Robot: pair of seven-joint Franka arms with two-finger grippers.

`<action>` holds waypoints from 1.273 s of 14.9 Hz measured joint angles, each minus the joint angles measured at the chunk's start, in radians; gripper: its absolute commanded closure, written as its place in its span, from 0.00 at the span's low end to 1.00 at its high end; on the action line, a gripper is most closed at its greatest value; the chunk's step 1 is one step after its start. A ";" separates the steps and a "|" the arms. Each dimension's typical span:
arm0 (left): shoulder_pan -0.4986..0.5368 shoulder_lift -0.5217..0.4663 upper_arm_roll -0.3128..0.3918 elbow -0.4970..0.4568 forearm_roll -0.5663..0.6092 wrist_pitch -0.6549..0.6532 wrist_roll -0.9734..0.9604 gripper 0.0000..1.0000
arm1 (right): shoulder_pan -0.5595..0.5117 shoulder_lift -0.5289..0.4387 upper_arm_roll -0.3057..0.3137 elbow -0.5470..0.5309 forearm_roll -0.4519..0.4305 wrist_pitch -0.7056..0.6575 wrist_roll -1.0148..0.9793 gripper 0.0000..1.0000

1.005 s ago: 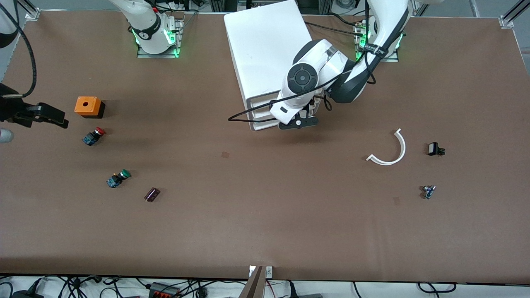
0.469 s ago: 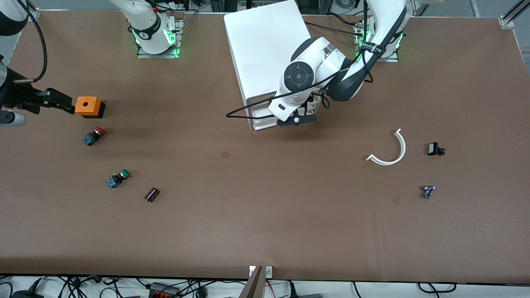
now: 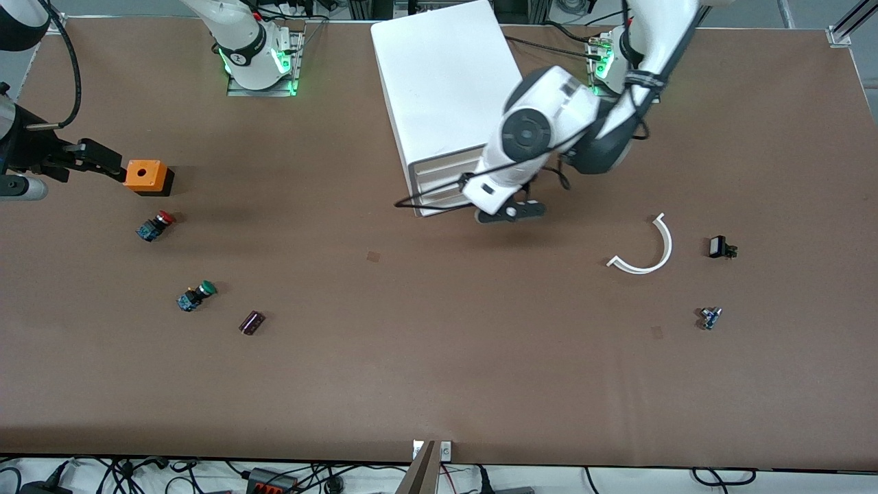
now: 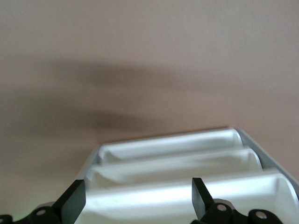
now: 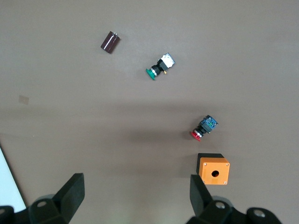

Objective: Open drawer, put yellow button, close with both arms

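The yellow button is not in view. The white drawer cabinet [image 3: 446, 82] stands between the arms' bases, and its three drawer fronts [image 3: 439, 185] face the front camera; none stands out. My left gripper [image 3: 511, 211] is open and empty, just in front of the drawer fronts at the corner toward the left arm's end. In the left wrist view it [image 4: 138, 203] hangs over the stacked drawer fronts [image 4: 187, 161]. My right gripper [image 3: 103, 161] is open and empty, high above the table and an orange box [image 3: 145, 176]. In the right wrist view it [image 5: 135, 196] has the box [image 5: 214, 169] beyond one finger.
A red-capped button [image 3: 155, 225], a green-capped button [image 3: 195, 295] and a brown cylinder [image 3: 252, 322] lie near the right arm's end. A white curved strip [image 3: 648, 247], a small black part [image 3: 720, 247] and a small blue part [image 3: 710, 317] lie near the left arm's end.
My left gripper has drawn back from the drawer fronts, toward the left arm's end and nearer the front camera. My right gripper has moved a little, still high above the table.
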 measured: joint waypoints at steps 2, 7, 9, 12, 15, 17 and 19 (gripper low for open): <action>0.078 -0.016 0.002 0.039 0.057 -0.072 0.087 0.00 | 0.000 0.000 0.000 0.000 0.000 0.002 0.000 0.00; 0.244 -0.041 0.008 0.214 0.104 -0.316 0.326 0.00 | 0.000 0.000 0.000 0.000 0.000 0.003 0.000 0.00; 0.310 -0.058 0.008 0.260 0.104 -0.374 0.422 0.00 | 0.000 0.000 0.000 0.000 0.000 0.003 0.000 0.00; 0.376 -0.102 0.020 0.277 0.104 -0.403 0.584 0.00 | -0.001 0.000 0.000 -0.001 -0.001 0.003 0.000 0.00; 0.381 -0.162 0.086 0.275 0.104 -0.402 0.675 0.00 | -0.001 0.000 -0.001 -0.001 -0.001 0.003 0.000 0.00; 0.366 -0.220 0.148 0.234 0.091 -0.377 0.728 0.00 | -0.002 0.000 -0.002 -0.001 -0.001 0.003 0.000 0.00; 0.351 -0.300 0.207 0.114 0.042 -0.286 0.769 0.00 | -0.002 0.000 -0.003 -0.001 -0.002 0.003 0.000 0.00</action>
